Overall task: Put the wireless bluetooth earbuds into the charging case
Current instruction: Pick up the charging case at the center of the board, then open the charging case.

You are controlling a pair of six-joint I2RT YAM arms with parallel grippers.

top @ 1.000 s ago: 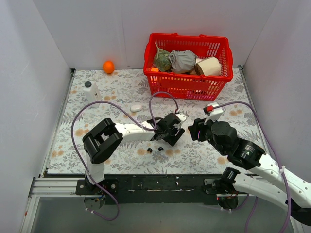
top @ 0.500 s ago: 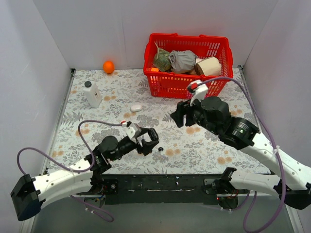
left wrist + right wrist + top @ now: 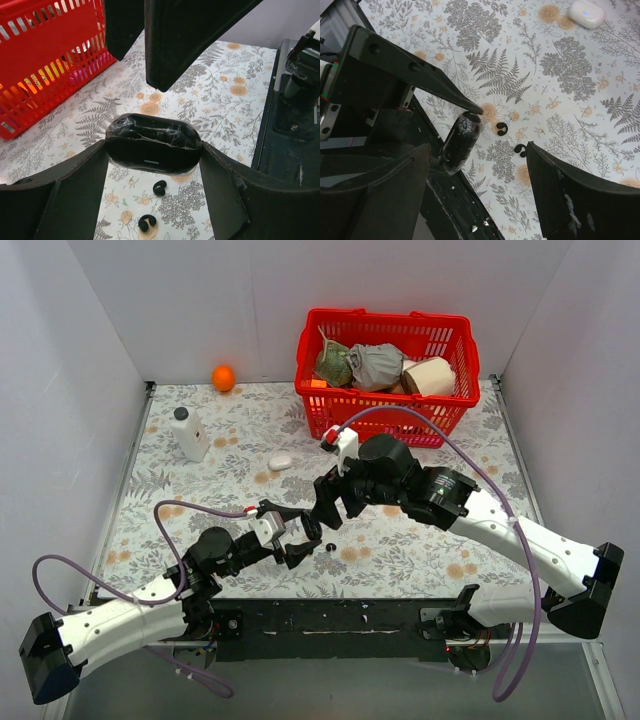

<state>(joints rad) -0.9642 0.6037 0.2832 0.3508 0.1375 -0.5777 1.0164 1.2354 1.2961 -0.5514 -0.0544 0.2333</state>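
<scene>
**item:** 2 wireless bluetooth earbuds [image 3: 501, 129], tiny glossy black c-shaped beads.

**location:** the 2 lie loose, near each other, on the floral table [image 3: 560, 70], well below the black charging case [image 3: 154, 142]. neither sits in it.

**case:** an oval pebble, pinched end to end by the left gripper [image 3: 154, 150]. i cannot tell whether its lid stands open.

**right gripper [image 3: 479, 148]:** jaws spread wide with nothing between them, hanging above case and buds.

**handling, by my judgement:**
- very light, hard-shelled and slick, so a bud is apt to squirt or roll away from a flat pad.
- take 1 at a time.
- grip across the thicker bulb, not the thin hook.
- keep the fingertips low to the table and close gently.

**also present:** a white case [image 3: 586, 12], well apart from the buds.
</scene>
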